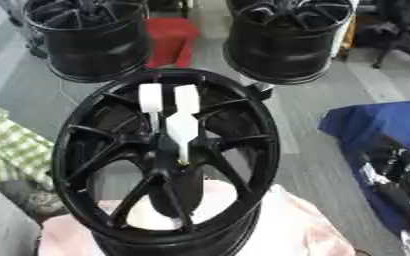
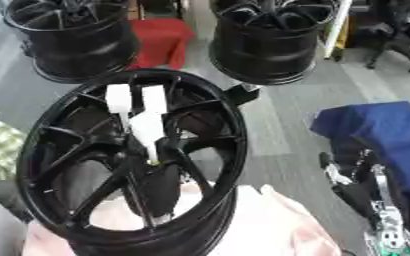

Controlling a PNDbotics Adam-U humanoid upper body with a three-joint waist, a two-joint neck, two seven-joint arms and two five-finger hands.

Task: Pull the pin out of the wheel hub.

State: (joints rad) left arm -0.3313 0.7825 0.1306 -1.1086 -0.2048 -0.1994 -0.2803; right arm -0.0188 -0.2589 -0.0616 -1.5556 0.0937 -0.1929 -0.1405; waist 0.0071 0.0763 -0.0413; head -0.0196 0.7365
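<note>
Three white pins stand around the centre of the black wheel hub [image 1: 165, 160], their heads rising over the spokes. The hub rests on pink cloth [image 1: 305, 230]. My right hand [image 2: 353, 185] hangs at the lower right, well apart; I cannot tell its fingers' state. Two more black wheels [image 1: 90, 37] stand behind.

Glossy black wheel hub [image 1: 95, 145], matt white pins [image 1: 180, 125]

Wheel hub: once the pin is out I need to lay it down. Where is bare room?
Bare grey floor lies between the near wheel hub and the blue cloth. Crowded: two more black wheels and a red box behind. The white pins sit around the hub's centre. The right hand is low right.
</note>
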